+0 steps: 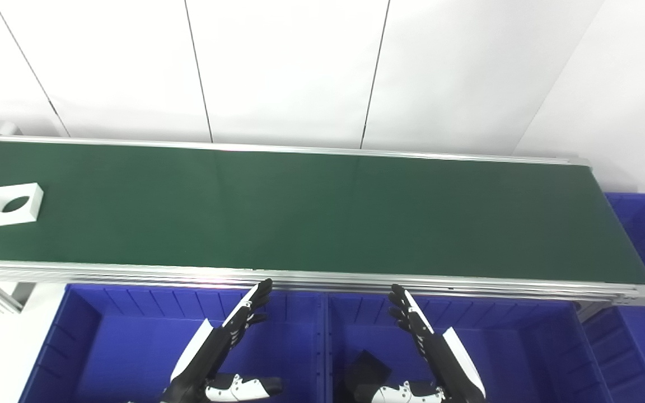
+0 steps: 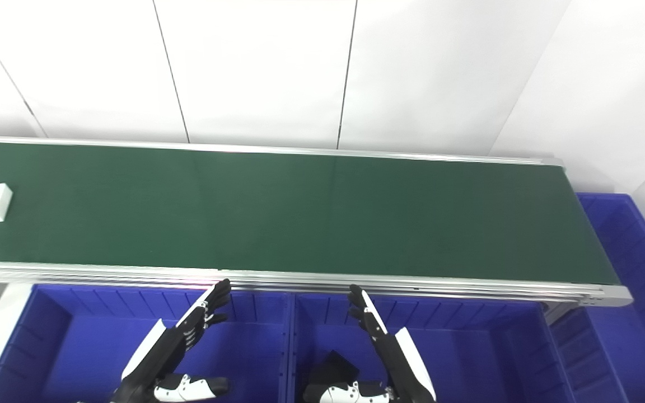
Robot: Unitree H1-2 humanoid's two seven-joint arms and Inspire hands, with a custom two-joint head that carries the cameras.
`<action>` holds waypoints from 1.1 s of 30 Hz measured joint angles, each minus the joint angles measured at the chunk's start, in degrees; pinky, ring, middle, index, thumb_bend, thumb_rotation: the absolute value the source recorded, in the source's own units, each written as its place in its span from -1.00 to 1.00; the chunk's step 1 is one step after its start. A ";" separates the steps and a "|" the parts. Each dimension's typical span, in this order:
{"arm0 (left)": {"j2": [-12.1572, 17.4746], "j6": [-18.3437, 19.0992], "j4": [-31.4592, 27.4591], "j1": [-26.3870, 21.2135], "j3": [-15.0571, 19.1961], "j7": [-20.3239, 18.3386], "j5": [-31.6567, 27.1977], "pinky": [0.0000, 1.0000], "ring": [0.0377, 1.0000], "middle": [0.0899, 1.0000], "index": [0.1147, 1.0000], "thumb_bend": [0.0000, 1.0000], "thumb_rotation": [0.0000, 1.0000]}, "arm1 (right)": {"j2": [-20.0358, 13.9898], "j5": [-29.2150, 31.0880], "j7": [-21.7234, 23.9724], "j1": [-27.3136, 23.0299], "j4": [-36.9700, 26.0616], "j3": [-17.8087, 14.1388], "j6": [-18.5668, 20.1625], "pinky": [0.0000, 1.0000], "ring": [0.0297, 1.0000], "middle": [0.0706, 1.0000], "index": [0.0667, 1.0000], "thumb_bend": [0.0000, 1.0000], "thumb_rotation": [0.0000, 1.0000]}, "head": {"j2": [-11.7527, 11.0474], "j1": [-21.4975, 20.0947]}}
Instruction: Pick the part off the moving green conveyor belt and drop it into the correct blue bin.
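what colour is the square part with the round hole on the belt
White, clearest in the left eye view: square part.

no readable text, labels, numbers or signs anywhere

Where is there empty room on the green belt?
The belt is bare from the white part at its left end to its right end. The left hand and right hand crowd the blue bins below.

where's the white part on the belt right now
The white part lies at the far left end of the green conveyor belt, well away from both hands, left of the left hand.
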 measured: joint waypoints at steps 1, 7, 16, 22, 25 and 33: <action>0.00 0.00 0.00 0.00 -0.01 0.00 0.06 0.79 0.93 0.97 0.94 0.73 0.08 | 0.01 -0.11 0.00 0.00 0.00 0.02 0.00 0.83 0.87 0.93 1.00 0.75 -0.49 | 0.00 0.00; -0.01 0.04 -0.06 0.00 0.01 0.00 0.09 0.77 0.92 0.96 0.94 0.74 0.08 | -0.01 -1.09 -0.01 0.00 0.00 0.02 0.00 0.86 0.86 0.93 1.00 0.75 -0.52 | -0.09 0.09; -0.01 0.03 -0.05 0.00 0.00 0.00 0.11 0.77 0.92 0.96 0.94 0.73 0.08 | 0.57 -0.98 0.00 -0.01 0.02 -0.22 0.00 0.89 0.87 0.93 1.00 0.72 -0.56 | -0.18 0.17; 0.00 -0.02 0.01 -0.03 0.00 0.00 0.14 0.79 0.93 0.97 0.95 0.73 0.08 | 0.56 -1.10 0.00 -0.01 0.06 -0.23 0.00 0.86 0.86 0.92 1.00 0.72 -0.58 | -0.35 0.00; -0.01 -0.02 0.01 -0.03 0.01 0.00 0.14 0.78 0.92 0.96 0.95 0.73 0.09 | 0.57 -1.35 -0.01 -0.02 0.07 -0.23 0.00 0.87 0.89 0.93 1.00 0.72 -0.57 | -0.88 0.70; -0.22 -0.18 0.69 -0.12 -0.05 0.19 0.66 0.75 0.91 0.94 0.92 0.74 0.07 | 0.33 -0.38 0.09 -0.16 0.90 -0.44 -0.01 0.87 0.90 0.95 1.00 0.72 -0.61 | -2.55 5.45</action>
